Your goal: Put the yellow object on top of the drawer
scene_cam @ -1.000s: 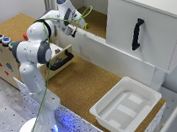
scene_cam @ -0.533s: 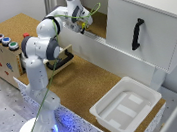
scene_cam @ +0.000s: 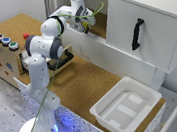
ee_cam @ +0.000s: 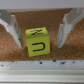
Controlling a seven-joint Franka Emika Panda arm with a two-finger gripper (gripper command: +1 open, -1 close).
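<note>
In the wrist view, the yellow object (ee_cam: pixel 38 43) is a small cube with dark letters on its faces, resting on a cork floor. My gripper (ee_cam: pixel 40 44) is open, with one finger (ee_cam: pixel 12 30) on each side of the cube and a small gap to each. In the exterior view, the gripper (scene_cam: pixel 87 23) reaches down into the cork-floored recess behind the white wall, and the cube shows as a yellow patch between the fingers there. The drawer (scene_cam: pixel 5 60) is the wooden unit at the exterior view's left, with a cork top and its drawer pulled out.
A large white cabinet (scene_cam: pixel 145 31) with a black handle (scene_cam: pixel 136 33) stands right beside the recess. A low white wall (scene_cam: pixel 105 57) fronts the recess. A white tray (scene_cam: pixel 124 107) sits on the cork table. Blue, green and red buttons (scene_cam: pixel 6 41) sit on the drawer unit's upright face, near its upper edge.
The arm has swung toward the exterior view's right and lowered the gripper into the recess.
</note>
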